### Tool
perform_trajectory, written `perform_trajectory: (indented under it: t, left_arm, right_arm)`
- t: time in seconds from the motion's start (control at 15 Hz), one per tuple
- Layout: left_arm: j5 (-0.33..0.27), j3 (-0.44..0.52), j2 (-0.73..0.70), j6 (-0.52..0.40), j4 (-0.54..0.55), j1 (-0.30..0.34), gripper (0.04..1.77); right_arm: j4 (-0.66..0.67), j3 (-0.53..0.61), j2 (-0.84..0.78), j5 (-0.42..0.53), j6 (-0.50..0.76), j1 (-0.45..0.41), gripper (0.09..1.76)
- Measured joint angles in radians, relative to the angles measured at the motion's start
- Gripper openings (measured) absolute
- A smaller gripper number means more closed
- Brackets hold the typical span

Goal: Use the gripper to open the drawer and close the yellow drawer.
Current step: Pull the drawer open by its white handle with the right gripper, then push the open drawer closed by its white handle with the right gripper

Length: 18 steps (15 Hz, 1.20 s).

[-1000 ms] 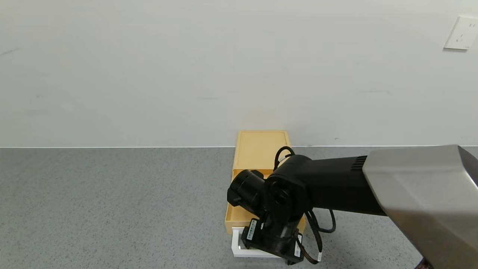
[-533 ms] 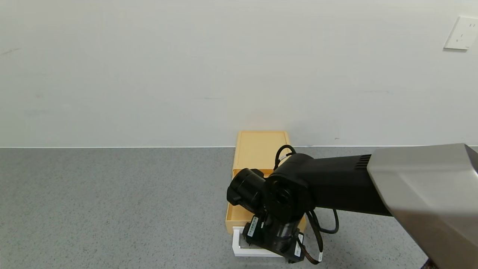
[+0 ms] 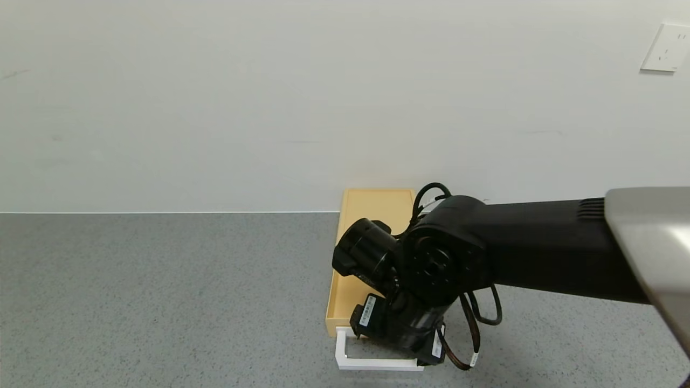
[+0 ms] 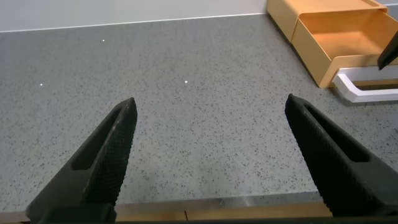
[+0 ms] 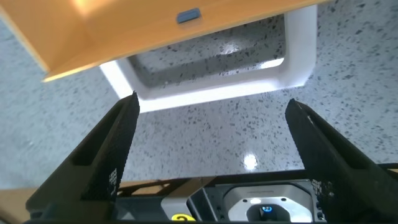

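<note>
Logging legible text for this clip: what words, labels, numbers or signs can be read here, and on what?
No text can be read in any view.
White stickers on the right gripper wrist: print too small to read.
White tags on its cable: unreadable.
Yellow mark on the right wrist housing: cut off, not legible.
Drawer, white handle, wall outlet: no lettering visible.
</note>
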Motion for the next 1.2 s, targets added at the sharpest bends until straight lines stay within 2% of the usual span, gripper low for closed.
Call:
perform_trajectory:
  t: [0.33, 0.6, 0.93, 1.2]
  left_arm:
    - [0.0, 0.0, 0.0, 0.0, 0.0, 0.0, 1.72]
    - [0.0, 0.0, 0.0, 0.0, 0.0, 0.0, 1.72]
    - [0.0, 0.0, 0.0, 0.0, 0.0, 0.0, 1.72]
    - [0.0, 0.0, 0.0, 0.0, 0.0, 0.0, 1.72]
  right_arm:
    - [-0.002, 0.021, -0.132, -0.044, -0.175, -0.036, 1.71]
    - [-0.042, 0.081, -0.254, 0.005, -0.397, -0.129, 1.71]
    - [-0.276, 0.327, -0.444, 0.158, -0.741, -0.295, 1.71]
    - [-0.429, 0.491, -0.558, 0.21, -0.903, -0.425, 1.71]
